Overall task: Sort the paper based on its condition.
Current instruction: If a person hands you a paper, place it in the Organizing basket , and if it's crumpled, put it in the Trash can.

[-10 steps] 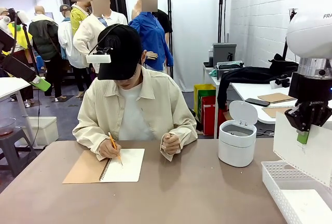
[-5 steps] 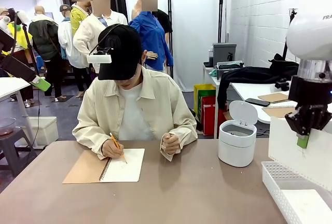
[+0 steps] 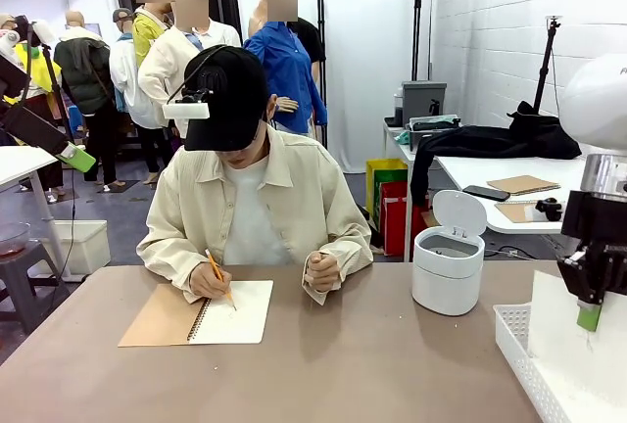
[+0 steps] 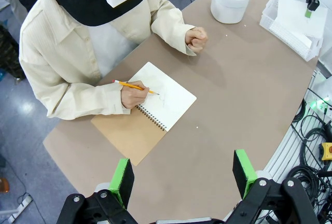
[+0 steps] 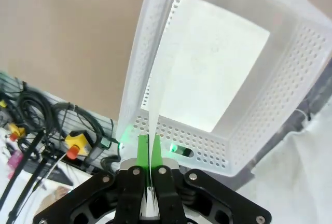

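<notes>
- The brown table (image 3: 372, 364) stretches in front of you, with a person (image 3: 255, 198) seated at its far side, bent over it.
- A white perforated basket (image 3: 511, 337) sits at the table's right edge on the robot's side.
- The paper (image 3: 573, 359), one white sheet, hangs upright from the right fingers (image 3: 589, 317) with its lower part down inside that basket. In the right wrist view you see this sheet edge-on (image 5: 163, 73).
- A second sheet (image 5: 218, 68) lies flat on the basket floor.
- An open spiral notebook (image 3: 235, 310) with its brown cover folded out lies before the person.
- A small white bin (image 3: 447, 271) with its lid up stands near the basket, on its far side.
- The right fingers are pressed together, pinching the paper's top edge.
- The left fingers (image 4: 122, 181) are spread wide, high above the table's near side, holding nothing.
- The person's hand (image 3: 204, 282) holds an orange pencil (image 3: 217, 276) with its tip on the notebook page.
</notes>
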Robot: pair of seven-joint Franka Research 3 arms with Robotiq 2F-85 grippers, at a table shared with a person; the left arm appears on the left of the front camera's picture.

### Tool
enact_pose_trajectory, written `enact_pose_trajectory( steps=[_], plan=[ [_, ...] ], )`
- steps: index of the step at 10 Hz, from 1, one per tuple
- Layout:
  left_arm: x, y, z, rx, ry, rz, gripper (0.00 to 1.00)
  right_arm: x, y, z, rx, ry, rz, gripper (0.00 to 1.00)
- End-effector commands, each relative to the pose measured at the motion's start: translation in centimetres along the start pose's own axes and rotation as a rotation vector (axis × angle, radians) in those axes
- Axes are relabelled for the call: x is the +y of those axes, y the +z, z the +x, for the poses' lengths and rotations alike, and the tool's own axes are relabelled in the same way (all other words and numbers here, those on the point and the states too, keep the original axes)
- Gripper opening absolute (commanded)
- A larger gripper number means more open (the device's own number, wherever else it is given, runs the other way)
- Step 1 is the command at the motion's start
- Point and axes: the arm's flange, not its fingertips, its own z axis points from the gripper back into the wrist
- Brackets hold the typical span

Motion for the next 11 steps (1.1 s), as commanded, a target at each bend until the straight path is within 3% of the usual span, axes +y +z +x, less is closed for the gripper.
enact_pose_trajectory(
  steps=[1,7,11],
  plan=[
    [0.0,0.1,0.0,-0.005,0.001,0.001,1.00,-0.1,-1.6,-0.5,-0.052,-0.010,0.032,0.00],
    [0.0,0.1,0.0,-0.005,0.001,0.001,1.00,-1.5,-7.4,-1.5,-0.148,-0.106,0.062,0.00],
    [0.0,0.1,0.0,-0.005,0.001,0.001,1.00,-2.4,-7.4,-1.9,-0.132,-0.137,0.036,0.00]
  ],
)
